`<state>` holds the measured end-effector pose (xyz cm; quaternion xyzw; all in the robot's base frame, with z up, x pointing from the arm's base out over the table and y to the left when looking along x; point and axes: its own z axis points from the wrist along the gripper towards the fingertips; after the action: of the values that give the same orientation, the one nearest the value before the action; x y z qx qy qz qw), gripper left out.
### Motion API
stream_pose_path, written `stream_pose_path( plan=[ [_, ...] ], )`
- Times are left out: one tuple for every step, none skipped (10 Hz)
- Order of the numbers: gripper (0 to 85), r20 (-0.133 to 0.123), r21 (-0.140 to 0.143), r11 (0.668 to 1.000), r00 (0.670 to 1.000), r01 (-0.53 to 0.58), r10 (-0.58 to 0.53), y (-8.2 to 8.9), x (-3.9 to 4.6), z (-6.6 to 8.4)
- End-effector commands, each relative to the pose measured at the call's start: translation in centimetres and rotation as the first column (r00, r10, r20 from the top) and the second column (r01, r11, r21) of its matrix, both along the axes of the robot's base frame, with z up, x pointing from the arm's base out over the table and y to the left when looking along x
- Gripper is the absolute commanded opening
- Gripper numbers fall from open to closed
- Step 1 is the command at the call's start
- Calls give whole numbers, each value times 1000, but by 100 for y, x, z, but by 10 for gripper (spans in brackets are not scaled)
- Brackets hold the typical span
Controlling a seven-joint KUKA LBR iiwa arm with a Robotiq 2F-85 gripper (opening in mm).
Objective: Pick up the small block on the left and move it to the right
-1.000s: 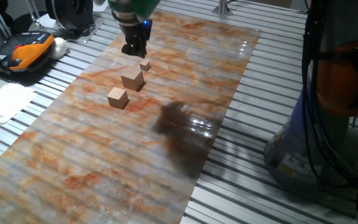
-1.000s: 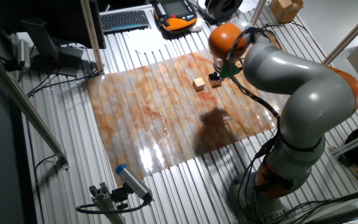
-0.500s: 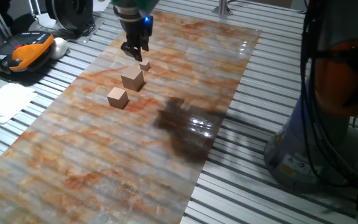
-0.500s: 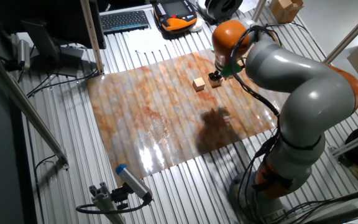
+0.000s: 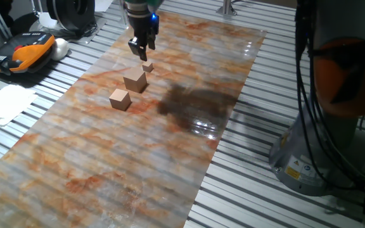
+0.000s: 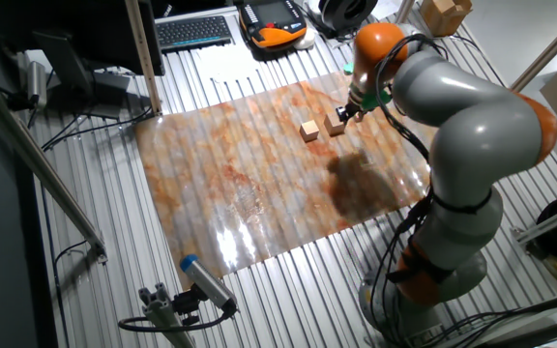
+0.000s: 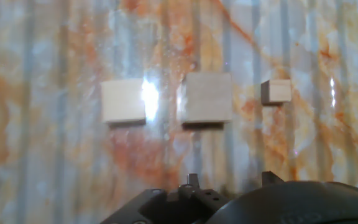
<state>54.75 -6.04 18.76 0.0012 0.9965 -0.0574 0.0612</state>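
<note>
The small block [image 5: 147, 66] sits on the counter [image 5: 106, 158], a glossy sheet with a marbled orange and grey pattern laid over a ribbed metal surface. It is the last in a short row of three light-tan wooden cubes. Beside it, with a small gap, is the largest cube [image 5: 135, 81], and beyond that, again with a gap, is a medium cube [image 5: 120, 99]. None of the three touch each other.

In one fixed view the claw [image 5: 140, 49] hangs just above and slightly behind the small block, clear of it, with its dark fingers pointing down. It holds nothing. Its tips stand apart, but how wide the gap is cannot be told for certain.

In the other fixed view the grey and orange arm [image 6: 453, 106] curves over from the right side and reaches down to the far edge of the sheet. Here the claw [image 6: 344, 112] ends just beside the largest cube [image 6: 334, 125], and the medium cube [image 6: 308, 130] lies a little further along. The small block is too small to make out in this view. A dark shadow of the arm falls on the sheet near the cubes.

The hand view looks straight down on the row: the medium cube [image 7: 123, 101] at the left, the largest cube [image 7: 207, 98] in the middle, and the small block [image 7: 276, 92] at the right. The dark body of the claw fills the bottom edge
</note>
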Motion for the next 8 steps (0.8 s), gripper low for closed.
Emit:
stream_pose_path(
  plan=[
    [510, 0, 0, 1000, 1000, 12, -12, -16, 19, -66],
    [510, -7, 6, 1000, 1000, 19, -19, -23, 28, -116],
    [340, -47, 6, 1000, 999, 16, -16, 1, 40, -111],
    [0, -139, 29, 999, 990, -22, 25, 1, 40, -111],
    [0, -170, 36, 999, 985, 6, 0, 1, 40, -111],
    [0, -149, -11, 999, 988, 33, -34, 1, 40, -111],
    [0, -103, -54, 996, 992, 65, -70, 1, 40, -111],
    [0, -81, -14, 996, 992, 93, -94, 1, 40, -111]
  ],
)
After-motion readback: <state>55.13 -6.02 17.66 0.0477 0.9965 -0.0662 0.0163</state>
